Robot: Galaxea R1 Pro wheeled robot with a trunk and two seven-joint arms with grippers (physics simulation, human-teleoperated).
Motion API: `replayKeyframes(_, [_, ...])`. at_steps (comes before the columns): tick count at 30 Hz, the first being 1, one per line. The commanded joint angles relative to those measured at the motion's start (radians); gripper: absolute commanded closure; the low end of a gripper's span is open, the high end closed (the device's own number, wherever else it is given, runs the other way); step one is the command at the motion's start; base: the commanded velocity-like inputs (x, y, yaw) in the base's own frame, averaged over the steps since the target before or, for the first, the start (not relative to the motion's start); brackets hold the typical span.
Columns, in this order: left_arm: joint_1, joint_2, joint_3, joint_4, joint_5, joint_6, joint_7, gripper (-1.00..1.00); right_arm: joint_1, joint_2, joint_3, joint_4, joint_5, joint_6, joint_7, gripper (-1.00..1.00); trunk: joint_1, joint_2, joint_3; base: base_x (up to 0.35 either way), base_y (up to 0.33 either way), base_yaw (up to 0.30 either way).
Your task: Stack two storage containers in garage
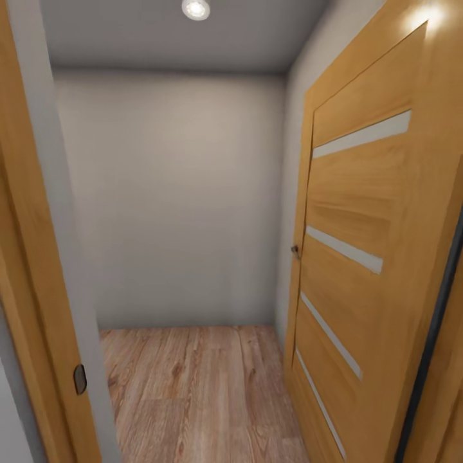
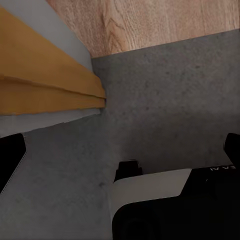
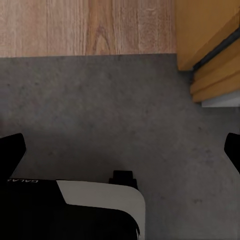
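Grey floor [image 3: 100,110] lies beneath our left gripper [image 2: 120,150] and right gripper [image 3: 120,150], fingers apart, wood planks [image 3: 85,25] beyond.

Ahead of me I count one wood-panelled door [image 1: 360,257] standing open on my right, carrying four pale inlaid strips [image 1: 344,247] and one small dark handle [image 1: 295,251]. One door frame post [image 1: 38,289] stands on my left, with one dark latch plate [image 1: 80,379] set in it. One round ceiling light [image 1: 195,8] glows overhead. Under my wrists I count two kinds of flooring: pale wood planks [image 3: 85,27] and dark grey concrete [image 3: 100,110], meeting at one straight seam.
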Motion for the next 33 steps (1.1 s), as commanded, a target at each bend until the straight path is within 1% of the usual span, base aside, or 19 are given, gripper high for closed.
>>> replayKeyframes(1, [-0.001,-0.001,-0.009,0.001,0.009,0.001,0.002,-1.00,-0.001,-0.001,-0.005,0.004,0.001,-0.006,0.002,-1.00,0.001,-0.001,-0.003,0.217,0.148,0.000])
replayKeyframes(11, [-0.001,-0.001,-0.009,0.001,0.009,0.001,0.002,-1.00,-0.001,-0.001,-0.007,0.004,0.000,-0.010,0.002,-1.00,0.001,-0.001,-0.017,0.194,0.122,-0.001])
replayKeyframes(14, [-0.001,-0.003,-0.009,-0.001,0.012,0.001,0.002,-1.00,-0.001,-0.002,-0.007,0.004,-0.005,-0.012,0.003,-1.00,0.001,-0.001,-0.017,0.025,0.012,-0.125])
replayKeyframes(20, [-0.001,-0.008,-0.009,-0.002,0.014,0.001,0.002,-1.00,-0.001,-0.003,-0.007,0.004,-0.011,-0.012,0.003,-1.00,0.001,-0.001,-0.013,0.004,0.002,-0.228])
replayKeyframes(25, [-0.001,-0.008,-0.008,-0.002,0.014,0.001,0.002,-1.00,-0.001,-0.003,-0.007,0.004,-0.009,-0.012,0.003,-1.00,0.001,-0.001,-0.010,0.000,0.000,-0.174])
replayKeyframes(33, [-0.001,-0.014,-0.007,-0.003,0.014,0.001,0.001,-1.00,-0.001,-0.003,-0.007,0.004,-0.008,-0.012,0.003,-1.00,0.001,-0.001,-0.010,0.000,-0.001,-0.040])
